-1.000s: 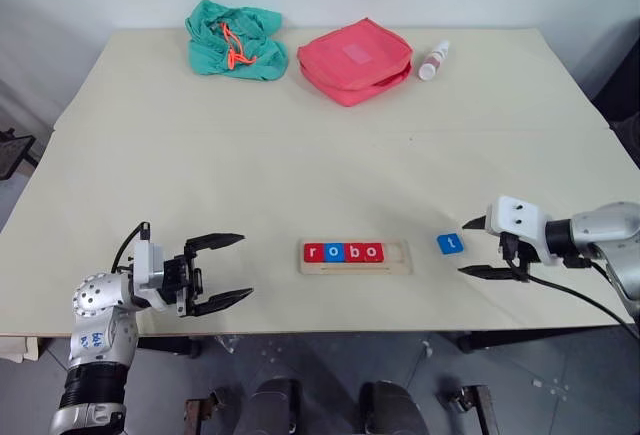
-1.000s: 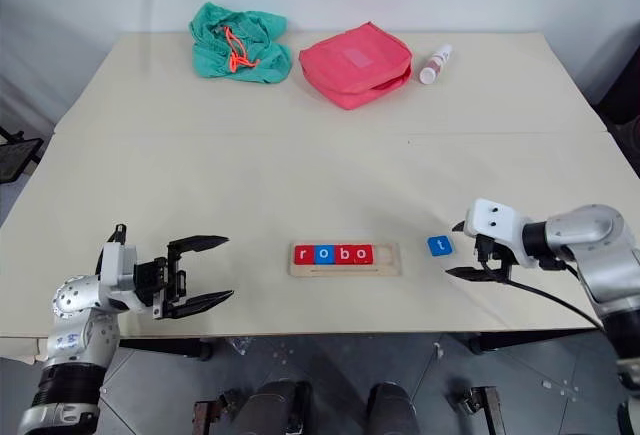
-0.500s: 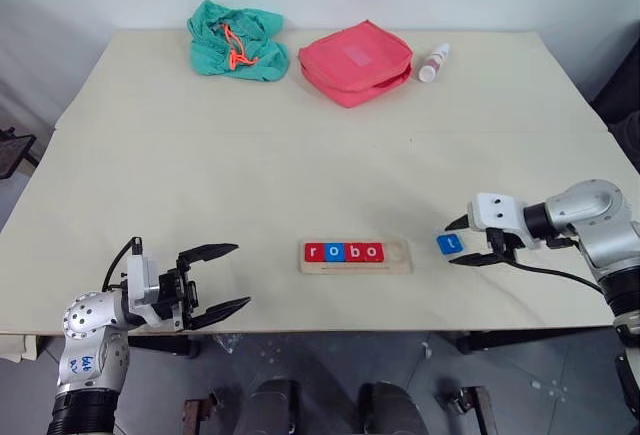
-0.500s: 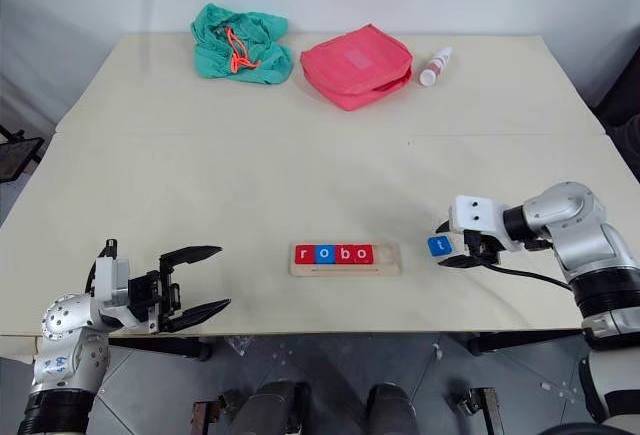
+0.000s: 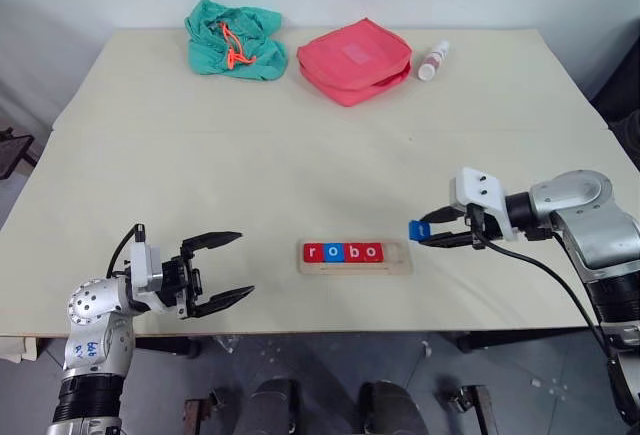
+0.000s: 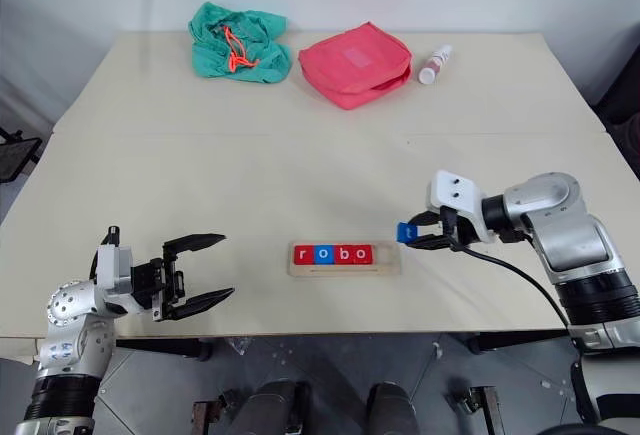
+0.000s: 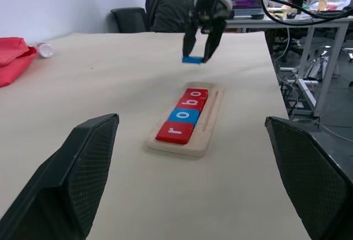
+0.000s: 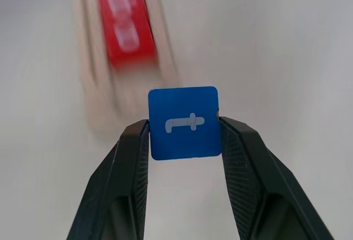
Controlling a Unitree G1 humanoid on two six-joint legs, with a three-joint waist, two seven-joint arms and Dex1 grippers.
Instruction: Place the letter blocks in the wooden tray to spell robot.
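The wooden tray [image 5: 355,257] lies near the table's front edge with several letter blocks [image 5: 343,252] in it reading r, o, b, o; its right end slot is bare. My right gripper [image 5: 424,232] is shut on the blue t block [image 8: 184,122] and holds it in the air just right of the tray's right end. The same t block [image 7: 192,59] hangs above the tray's far end in the left wrist view. At the front left, my left gripper [image 5: 225,270] stands open with nothing between its fingers.
A red pouch [image 5: 354,60], a crumpled green cloth [image 5: 233,40] and a small white bottle [image 5: 434,60] lie along the table's far edge. A person and office chairs [image 7: 165,8] are beyond the table's right side.
My right gripper closed on the blue t block, lifted it off the table and carried it left toward the tray's right end. The left gripper stayed in place.
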